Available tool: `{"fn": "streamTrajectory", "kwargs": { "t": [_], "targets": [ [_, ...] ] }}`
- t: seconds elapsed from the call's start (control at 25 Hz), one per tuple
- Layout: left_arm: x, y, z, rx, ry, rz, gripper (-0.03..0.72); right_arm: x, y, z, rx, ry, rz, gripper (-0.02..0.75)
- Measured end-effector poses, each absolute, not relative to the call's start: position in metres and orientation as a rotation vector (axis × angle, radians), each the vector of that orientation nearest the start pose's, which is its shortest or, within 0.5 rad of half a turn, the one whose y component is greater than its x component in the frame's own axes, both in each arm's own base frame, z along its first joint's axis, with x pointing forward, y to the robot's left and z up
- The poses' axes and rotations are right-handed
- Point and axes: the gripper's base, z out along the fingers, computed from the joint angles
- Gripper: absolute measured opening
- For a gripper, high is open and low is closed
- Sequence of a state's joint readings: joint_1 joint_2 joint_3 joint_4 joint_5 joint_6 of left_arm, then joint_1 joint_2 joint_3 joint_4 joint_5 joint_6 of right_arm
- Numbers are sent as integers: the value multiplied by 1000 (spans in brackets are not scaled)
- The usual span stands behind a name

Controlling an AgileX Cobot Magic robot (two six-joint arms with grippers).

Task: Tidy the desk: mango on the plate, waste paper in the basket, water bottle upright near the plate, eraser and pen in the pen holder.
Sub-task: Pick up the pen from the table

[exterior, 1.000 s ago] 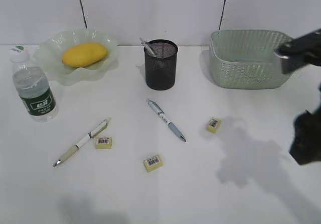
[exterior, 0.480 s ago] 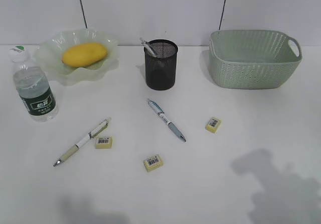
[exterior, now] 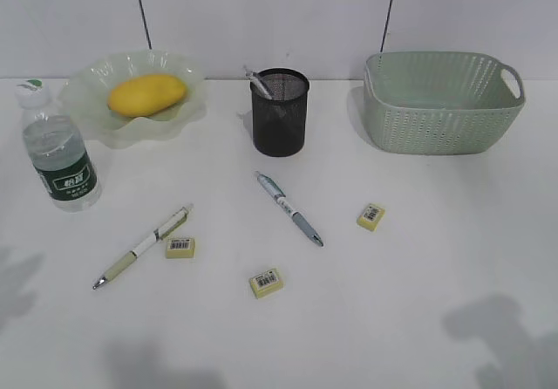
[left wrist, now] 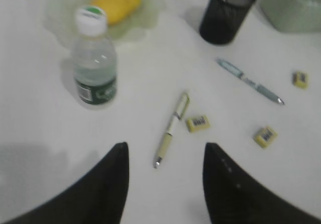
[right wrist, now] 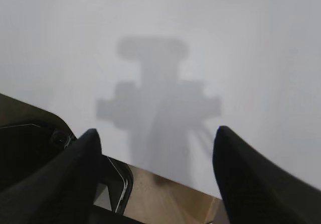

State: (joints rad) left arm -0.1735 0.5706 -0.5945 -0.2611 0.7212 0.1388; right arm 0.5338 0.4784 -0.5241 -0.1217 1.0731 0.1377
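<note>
Right arm gone from exterior view; both grippers empty, jaws apart. Mango plated, bottle upright. Paper probably binned. Next: pens, erasers to holder

The mango is lying on the plate at rear left; the water bottle is standing before it; the pen holder is sitting centrally; the basket is sitting rear right.
</note>
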Motion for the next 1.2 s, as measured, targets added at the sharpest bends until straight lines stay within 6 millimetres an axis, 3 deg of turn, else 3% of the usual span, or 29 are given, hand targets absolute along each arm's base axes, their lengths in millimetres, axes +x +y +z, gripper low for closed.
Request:
{"fn": "streamTrajectory", "kwargs": {
  "t": [0.24, 0.36, 0.52, 0.64, 0.84, 1.2],
  "targets": [
    [167, -62, 317, 370, 2388, -379, 372, 61, 25, 267, -506, 2436, 134, 543],
    [192, -84, 326, 503, 2415, -390, 372, 61, 25, 267, -504, 2435, 135, 543],
    [221, -111, 323, 677, 2478, -336, 372, 61, 25, 267, -503, 2434, 136, 543],
    [241, -126, 305, 778, 2588, -309, 372, 61, 25, 267, -503, 2434, 136, 542],
    [265, -135, 257, 928, 2741, -200, 372, 61, 25, 267, -503, 2434, 136, 542],
    [290, -145, 206, 956, 2816, -160, 372, 61, 25, 267, -502, 2434, 136, 543]
  ]
}}
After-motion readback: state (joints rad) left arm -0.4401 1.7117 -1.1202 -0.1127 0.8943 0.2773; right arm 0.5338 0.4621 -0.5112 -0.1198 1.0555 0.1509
